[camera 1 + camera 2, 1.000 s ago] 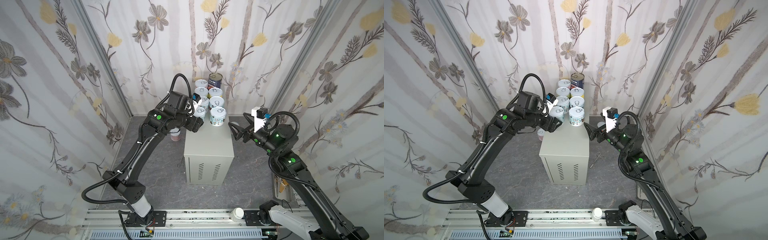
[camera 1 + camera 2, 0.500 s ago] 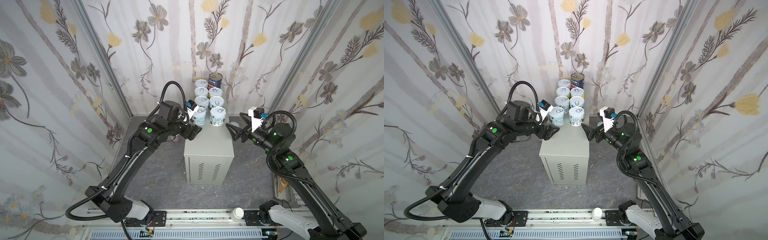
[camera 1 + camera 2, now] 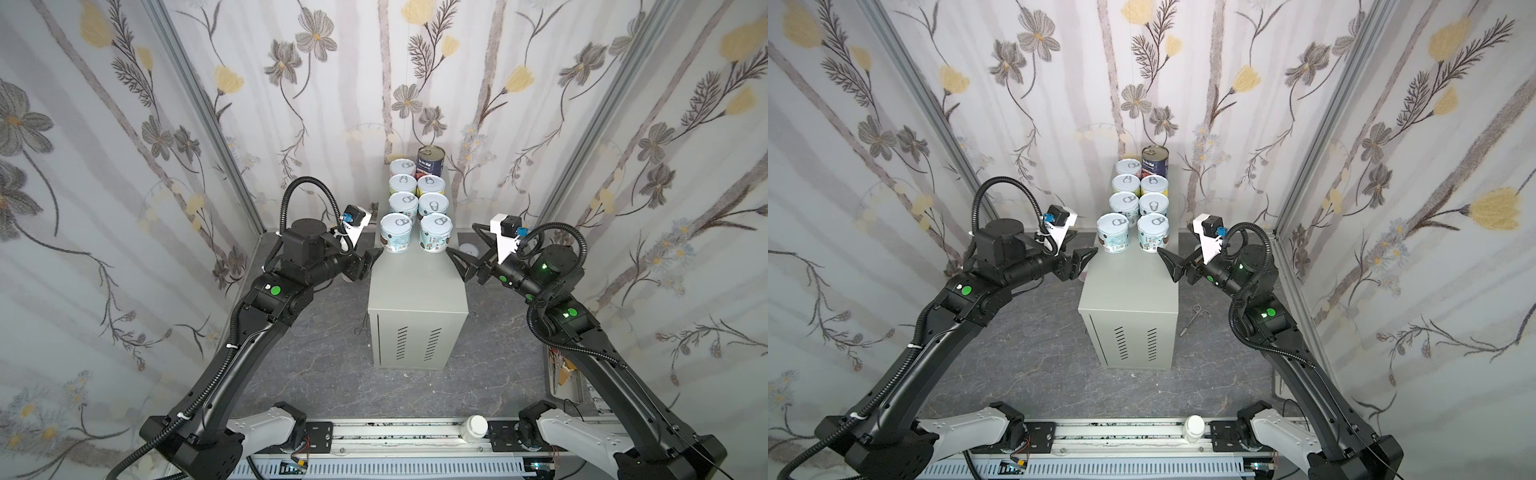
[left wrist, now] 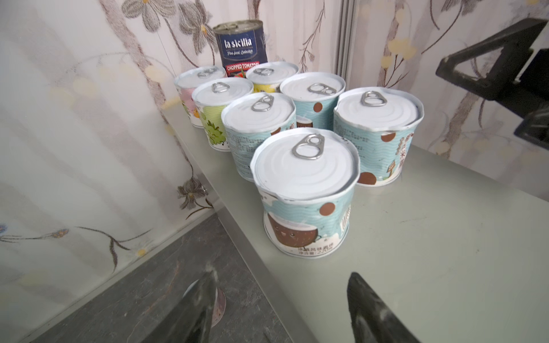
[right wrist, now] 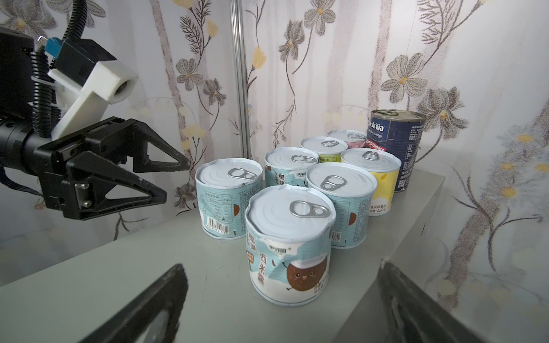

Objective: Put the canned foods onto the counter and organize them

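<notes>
We find eight cans (image 3: 404, 203) upright on the table (image 3: 415, 286), packed in two rows of four towards its far end. Seven are short with pull-tab lids. The taller tomato can (image 3: 431, 164) stands last in the right row, next to the wall.

The left gripper (image 5: 176, 180) hangs at the table's left edge, near the front can of the left row but clear of it. Its jaws are apart and hold nothing.

The right gripper (image 3: 461, 239) hangs at the right edge, near the front can of the right row. Its jaws are spread wide and empty.

A white bottle (image 3: 473, 428) lies on the front rail (image 3: 395, 434).
</notes>
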### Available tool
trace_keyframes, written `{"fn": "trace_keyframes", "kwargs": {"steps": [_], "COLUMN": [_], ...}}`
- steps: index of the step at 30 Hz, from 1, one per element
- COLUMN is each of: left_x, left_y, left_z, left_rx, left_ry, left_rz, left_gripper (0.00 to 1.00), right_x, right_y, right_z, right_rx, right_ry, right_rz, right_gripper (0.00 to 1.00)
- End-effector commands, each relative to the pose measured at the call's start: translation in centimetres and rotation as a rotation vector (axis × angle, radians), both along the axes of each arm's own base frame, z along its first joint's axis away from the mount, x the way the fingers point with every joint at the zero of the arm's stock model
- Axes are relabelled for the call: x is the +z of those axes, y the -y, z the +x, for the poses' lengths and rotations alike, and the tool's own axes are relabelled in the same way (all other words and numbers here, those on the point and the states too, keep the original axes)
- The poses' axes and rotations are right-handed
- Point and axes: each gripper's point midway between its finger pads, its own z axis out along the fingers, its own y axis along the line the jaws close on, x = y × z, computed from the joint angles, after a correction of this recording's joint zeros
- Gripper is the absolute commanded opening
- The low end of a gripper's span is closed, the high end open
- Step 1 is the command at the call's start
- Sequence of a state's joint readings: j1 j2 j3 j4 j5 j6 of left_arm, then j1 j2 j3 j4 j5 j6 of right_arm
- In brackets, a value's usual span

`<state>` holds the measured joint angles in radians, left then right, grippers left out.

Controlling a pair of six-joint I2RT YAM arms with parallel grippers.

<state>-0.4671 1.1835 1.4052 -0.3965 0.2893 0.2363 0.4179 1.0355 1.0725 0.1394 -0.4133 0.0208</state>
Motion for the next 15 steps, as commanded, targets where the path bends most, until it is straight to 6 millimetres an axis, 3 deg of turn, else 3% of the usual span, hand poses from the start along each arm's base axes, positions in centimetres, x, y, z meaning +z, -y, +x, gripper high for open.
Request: {"fn": "trace_keyframes", "kwargs": {"steps": [1, 15], "left_x": [2.3, 2.9], "left_y": [0.6, 2.3], "left_z": [-0.2, -0.9], "left_rx": [-0.082, -0.243], "left_ry": [0.109, 0.175], "left_rz": [-0.070, -0.139], "left_gripper": [0.68, 0.60], "right_x": [0.7, -0.1], "right_y": [-0.4, -1.0], "right_z": [-0.2, 1.5], "right_rx": [0.018, -0.001], "right_ry": [0.058, 0.012], "right_rz": [0.000, 0.011], "right_gripper": [1.00, 0.99]}}
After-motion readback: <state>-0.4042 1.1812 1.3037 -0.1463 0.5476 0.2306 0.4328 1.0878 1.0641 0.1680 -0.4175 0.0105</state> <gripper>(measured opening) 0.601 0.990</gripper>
